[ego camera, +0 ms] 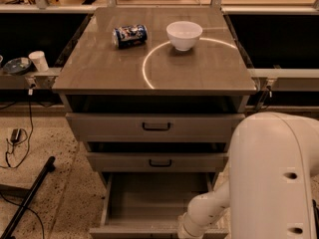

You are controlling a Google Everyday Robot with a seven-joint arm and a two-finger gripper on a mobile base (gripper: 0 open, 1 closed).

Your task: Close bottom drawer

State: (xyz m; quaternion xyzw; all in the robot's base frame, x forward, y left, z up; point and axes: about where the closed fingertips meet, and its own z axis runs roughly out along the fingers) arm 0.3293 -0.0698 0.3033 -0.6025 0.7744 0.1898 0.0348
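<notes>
The bottom drawer stands pulled far out of the cabinet, an empty grey-brown tray whose front edge runs along the bottom of the view. Its handle is out of view. My white arm comes in from the right and bends down to the drawer's front right part. My gripper sits there at the frame's lower edge, at the drawer front, mostly cut off. The middle drawer and top drawer above stand slightly out.
A blue can lies on its side and a white bowl stands on the cabinet top. A black pole and cables lie on the floor at left. A white cup stands on the left ledge.
</notes>
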